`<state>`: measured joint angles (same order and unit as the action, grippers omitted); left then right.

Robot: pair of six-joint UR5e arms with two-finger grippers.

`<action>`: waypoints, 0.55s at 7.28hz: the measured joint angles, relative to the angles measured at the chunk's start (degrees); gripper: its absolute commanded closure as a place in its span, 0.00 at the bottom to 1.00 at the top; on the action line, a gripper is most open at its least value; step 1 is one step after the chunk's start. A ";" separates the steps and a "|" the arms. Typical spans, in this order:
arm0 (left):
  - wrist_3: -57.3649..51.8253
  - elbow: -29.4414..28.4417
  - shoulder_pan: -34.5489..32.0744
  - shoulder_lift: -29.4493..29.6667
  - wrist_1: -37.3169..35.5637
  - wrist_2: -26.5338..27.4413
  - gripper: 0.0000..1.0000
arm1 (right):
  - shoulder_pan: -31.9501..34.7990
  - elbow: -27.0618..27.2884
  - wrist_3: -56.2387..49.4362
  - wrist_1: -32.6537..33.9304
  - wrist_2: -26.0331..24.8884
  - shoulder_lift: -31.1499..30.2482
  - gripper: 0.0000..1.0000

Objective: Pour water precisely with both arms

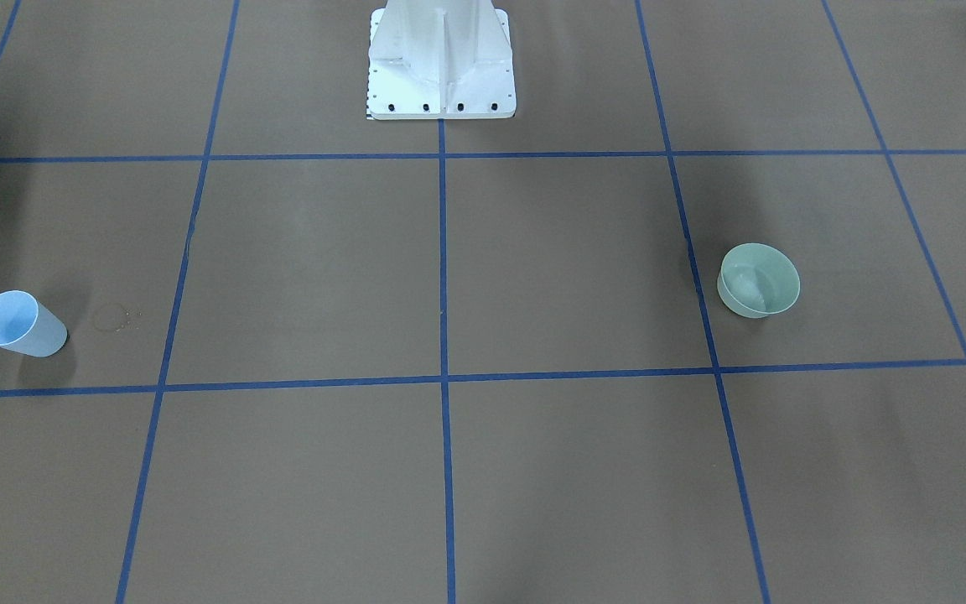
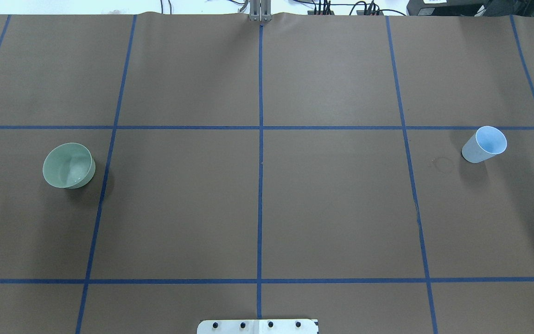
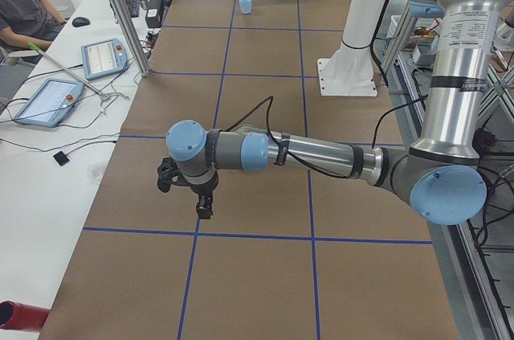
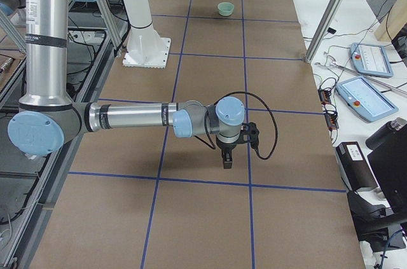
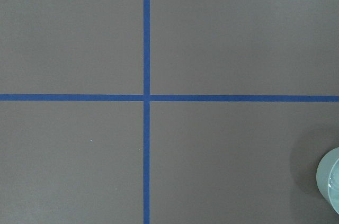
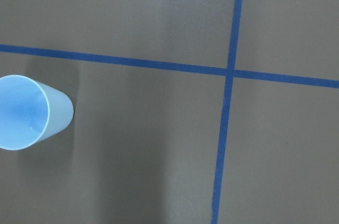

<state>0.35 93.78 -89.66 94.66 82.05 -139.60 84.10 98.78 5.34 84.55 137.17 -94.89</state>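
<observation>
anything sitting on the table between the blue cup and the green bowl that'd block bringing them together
Nothing visible does. Between the blue cup and the green bowl the table shows only flat blue tape lines and a faint ring mark beside the cup.

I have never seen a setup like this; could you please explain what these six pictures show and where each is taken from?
The machine is a robot with two jointed arms over a table covered in brown paper with a blue tape grid. Two pictures look down on the table, one facing the robot, one from behind it. Two are taken from the table's ends; each shows its near arm, the left arm and the right arm, stretched out above the table. Two come from cameras on the wrists. A green bowl stands on the robot's left, a blue cup on its right. The left end effector and the right end effector seem to hold nothing; whether they are open I cannot tell.
</observation>
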 measured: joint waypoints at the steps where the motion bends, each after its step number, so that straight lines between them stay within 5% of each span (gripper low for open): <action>1: 0.02 0.43 0.00 -0.29 0.55 0.02 0.00 | 0.00 -0.02 0.02 -0.01 0.29 -0.03 0.00; 4: 0.03 2.29 0.01 -2.62 3.14 -0.13 0.00 | 0.01 0.21 -0.08 -0.08 0.30 -0.33 0.00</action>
<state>0.38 96.07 -89.65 92.04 85.19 -139.73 84.11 98.99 5.26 84.47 137.47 -95.22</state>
